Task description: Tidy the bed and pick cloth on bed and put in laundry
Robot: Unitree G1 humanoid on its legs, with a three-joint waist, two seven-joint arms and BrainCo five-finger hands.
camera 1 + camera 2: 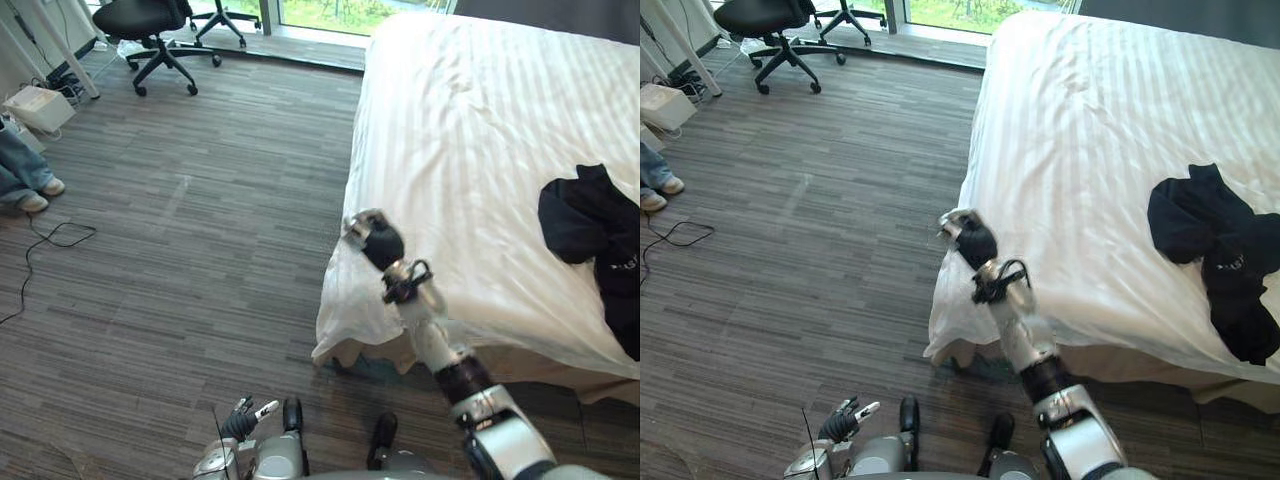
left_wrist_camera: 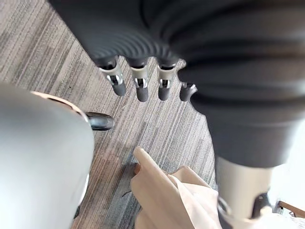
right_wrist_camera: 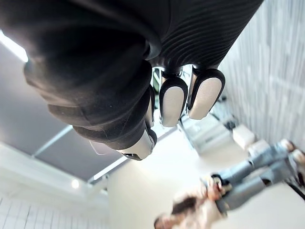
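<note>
On the white bed lies black cloth, well apart from right hand.

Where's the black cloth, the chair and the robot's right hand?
crumpled black cloth [image 1: 585,215], left eye view, middle of the heap
black wheeled office chair [image 1: 140,15], left eye view, its seat
right hand [image 1: 378,242], left eye view, its dark cover

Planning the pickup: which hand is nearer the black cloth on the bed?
The right hand, up at the near corner of the bed; the left hand hangs low over the floor.
</note>
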